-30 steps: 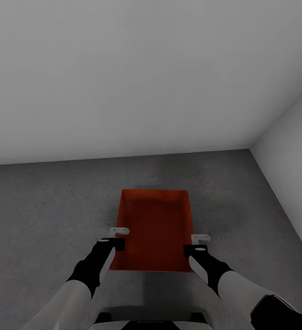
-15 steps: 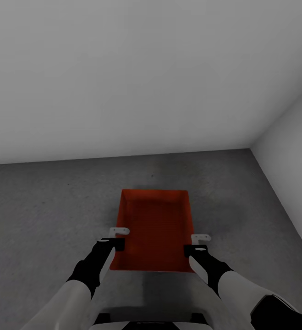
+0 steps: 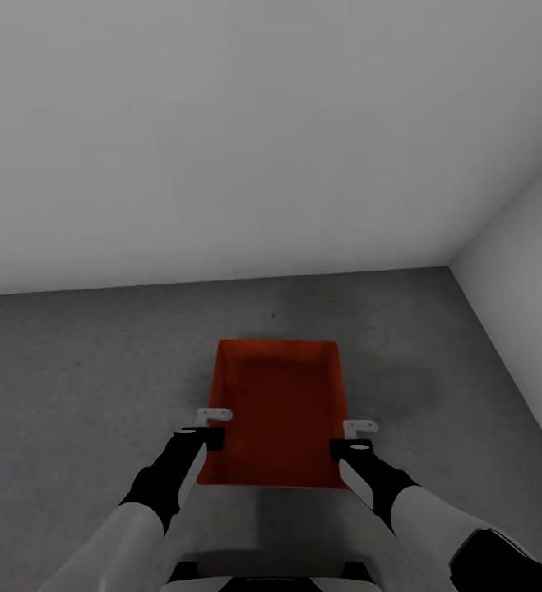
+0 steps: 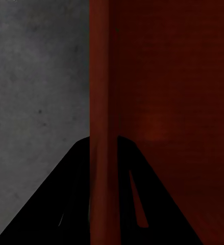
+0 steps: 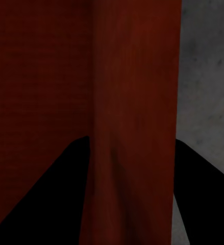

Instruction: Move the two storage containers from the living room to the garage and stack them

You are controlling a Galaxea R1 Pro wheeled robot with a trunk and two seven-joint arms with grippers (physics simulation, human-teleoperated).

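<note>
One red-orange storage container (image 3: 279, 407) sits low over the dark grey concrete floor (image 3: 73, 370) of the garage, open side up and empty. My left gripper (image 3: 210, 434) is shut on its left wall near the close corner, and my right gripper (image 3: 349, 444) is shut on its right wall. The left wrist view has that red wall (image 4: 102, 102) running between the two black fingers (image 4: 66, 204). In the right wrist view the other wall (image 5: 134, 102) passes between the fingers (image 5: 45, 204) in the same way. I cannot tell whether the bin touches the floor. The second container is out of view.
A plain white wall (image 3: 221, 123) stands behind the bin, about a bin's length beyond it. A second white wall (image 3: 525, 271) closes the right side and meets the first in a corner. Bare concrete stretches to the left of the bin.
</note>
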